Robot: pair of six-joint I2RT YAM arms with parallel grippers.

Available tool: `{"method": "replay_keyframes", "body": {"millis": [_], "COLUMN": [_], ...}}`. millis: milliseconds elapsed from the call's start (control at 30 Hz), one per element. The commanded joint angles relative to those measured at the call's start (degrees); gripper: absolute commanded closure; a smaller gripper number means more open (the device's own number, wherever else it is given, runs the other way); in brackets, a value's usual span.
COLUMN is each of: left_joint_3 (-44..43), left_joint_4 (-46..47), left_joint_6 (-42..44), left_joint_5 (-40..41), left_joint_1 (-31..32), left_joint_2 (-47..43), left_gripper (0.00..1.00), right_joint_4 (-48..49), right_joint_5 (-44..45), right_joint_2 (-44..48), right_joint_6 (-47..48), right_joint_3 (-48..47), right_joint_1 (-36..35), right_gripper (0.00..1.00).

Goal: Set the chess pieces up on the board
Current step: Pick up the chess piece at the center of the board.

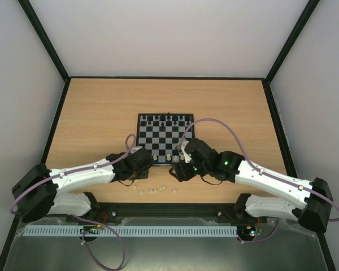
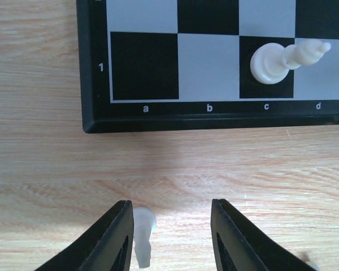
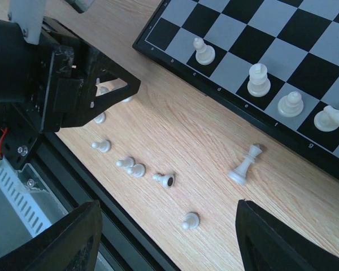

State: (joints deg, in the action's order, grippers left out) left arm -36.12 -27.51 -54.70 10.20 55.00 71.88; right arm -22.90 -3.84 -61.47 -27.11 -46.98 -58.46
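L hand (image 2: 170, 206) straddles white piece (image 2: 144, 236) just off board (image 2: 209, 62).

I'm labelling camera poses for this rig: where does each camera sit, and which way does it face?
Top external: above and behind the robot, looking down on the board; left arm and right arm show.
Left wrist: low over the table, facing the board's a1 corner; left tool fingers show.
Right wrist: off the board's near edge, facing the loose pieces; right tool fingers show.
Shared: both wrist views show the white piece on c1.
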Motion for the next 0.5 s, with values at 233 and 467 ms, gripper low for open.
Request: {"method": "replay_keyframes", "body": {"millis": [233, 467], "left_joint_3": [-2.7, -1.9], "left_joint_4": [-2.2, -3.7], "left_joint_6": [-0.1, -1.1], "left_joint_5": [1.7, 2.3], "left_joint_1": [1.5, 2.0], "left_joint_2": [4.0, 3.2], "left_gripper": [0.64, 0.64], "right_joint_4": [0.3, 0.4], "right_joint_5": [-1.6, -1.8], "right_joint_2": [1.2, 1.1], "right_joint_6": [0.8, 0.8], "right_joint_3": [1.1, 1.1], "right_joint_1": [0.2, 0.1], "right_gripper": [0.34, 0.34]}}
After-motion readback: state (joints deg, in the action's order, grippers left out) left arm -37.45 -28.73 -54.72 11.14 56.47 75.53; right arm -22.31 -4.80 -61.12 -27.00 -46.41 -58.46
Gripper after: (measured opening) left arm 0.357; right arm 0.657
